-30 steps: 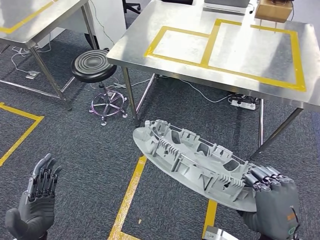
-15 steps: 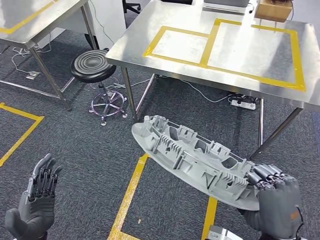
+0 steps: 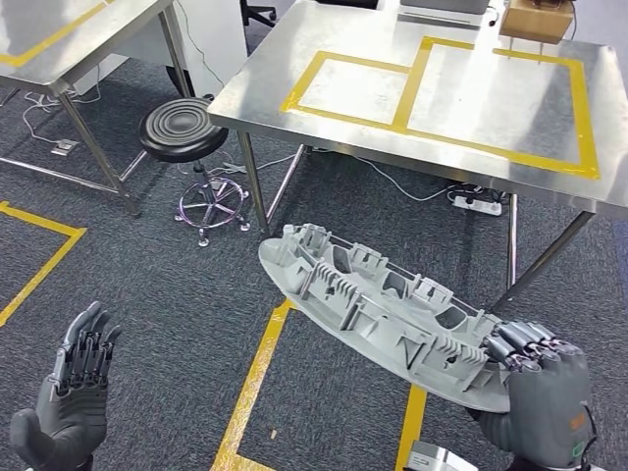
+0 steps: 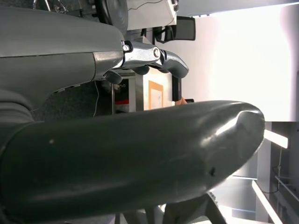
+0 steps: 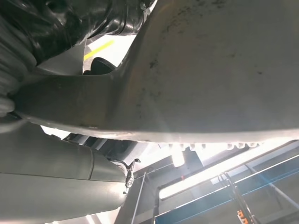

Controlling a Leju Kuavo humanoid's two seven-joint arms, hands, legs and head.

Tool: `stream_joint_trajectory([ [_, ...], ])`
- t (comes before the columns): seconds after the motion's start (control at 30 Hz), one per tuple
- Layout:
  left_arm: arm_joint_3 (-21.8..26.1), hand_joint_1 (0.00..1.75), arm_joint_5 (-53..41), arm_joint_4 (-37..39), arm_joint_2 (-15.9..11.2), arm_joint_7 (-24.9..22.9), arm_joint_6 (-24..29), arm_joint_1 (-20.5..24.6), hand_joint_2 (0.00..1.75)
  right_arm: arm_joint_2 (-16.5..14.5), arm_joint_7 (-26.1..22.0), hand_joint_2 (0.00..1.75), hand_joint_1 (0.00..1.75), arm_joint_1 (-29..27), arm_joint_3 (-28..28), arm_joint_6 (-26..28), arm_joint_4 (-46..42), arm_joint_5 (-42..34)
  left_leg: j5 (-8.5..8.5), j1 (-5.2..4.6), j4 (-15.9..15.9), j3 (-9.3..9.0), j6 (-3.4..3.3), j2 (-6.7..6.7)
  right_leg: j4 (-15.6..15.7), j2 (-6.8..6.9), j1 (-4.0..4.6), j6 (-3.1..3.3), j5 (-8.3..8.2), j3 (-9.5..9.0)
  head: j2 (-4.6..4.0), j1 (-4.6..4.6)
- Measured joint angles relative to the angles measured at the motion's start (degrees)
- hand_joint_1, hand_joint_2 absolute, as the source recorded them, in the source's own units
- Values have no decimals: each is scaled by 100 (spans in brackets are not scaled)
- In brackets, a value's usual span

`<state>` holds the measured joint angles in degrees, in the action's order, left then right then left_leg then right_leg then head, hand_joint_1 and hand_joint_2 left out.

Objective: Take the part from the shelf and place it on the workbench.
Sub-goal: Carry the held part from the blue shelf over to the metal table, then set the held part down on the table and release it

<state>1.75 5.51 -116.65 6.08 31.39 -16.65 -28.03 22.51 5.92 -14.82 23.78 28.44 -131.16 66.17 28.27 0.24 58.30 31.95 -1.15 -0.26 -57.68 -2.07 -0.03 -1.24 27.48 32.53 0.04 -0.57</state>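
A long grey ribbed part (image 3: 378,314) hangs level over the carpet in the head view. My right hand (image 3: 545,397) grips its near right end, fingers curled over the rim. The right wrist view looks up at the part's smooth underside (image 5: 218,70). My left hand (image 3: 71,397) is raised at the lower left, palm up, fingers apart, holding nothing; its thick thumb (image 4: 134,158) crosses the left wrist view. The steel workbench (image 3: 370,123) with yellow tape rectangles stands ahead, beyond the part's far tip.
A black round stool (image 3: 183,128) stands left of the workbench's front leg. Another steel table (image 3: 52,49) is at the far left. A wooden box (image 3: 537,18) sits at the workbench's back right. Yellow floor tape (image 3: 251,388) and a power strip (image 3: 478,204) lie on the carpet.
The part's near right end and my right hand have shifted very slightly right and up over the second. My left hand stays where it was.
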Motion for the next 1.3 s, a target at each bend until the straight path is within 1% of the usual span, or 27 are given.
stream_joint_trajectory([
  [0.23,-6,0,-19,2,-5,1,-11,-1,0,0,-5,175,175,48,-19,2,-1,-130,0,1,0,0,0,0,0,0,0,0,0,0,0,0],
  [0.43,-17,0,-25,1,-13,46,-18,-24,0,0,-88,175,175,84,-154,11,-17,-295,0,0,0,0,0,0,0,1,0,0,0,-1,0,1],
  [0.67,-16,0,-23,1,-16,72,-40,-76,0,-22,-165,175,175,25,-274,0,-25,-328,0,0,0,0,0,0,0,0,0,0,0,0,0,0],
  [1.3,-11,0,-42,0,-17,72,-85,-109,0,-46,-173,175,175,-29,-338,-13,-50,-366,0,0,0,0,0,0,0,1,0,0,0,0,0,0],
])
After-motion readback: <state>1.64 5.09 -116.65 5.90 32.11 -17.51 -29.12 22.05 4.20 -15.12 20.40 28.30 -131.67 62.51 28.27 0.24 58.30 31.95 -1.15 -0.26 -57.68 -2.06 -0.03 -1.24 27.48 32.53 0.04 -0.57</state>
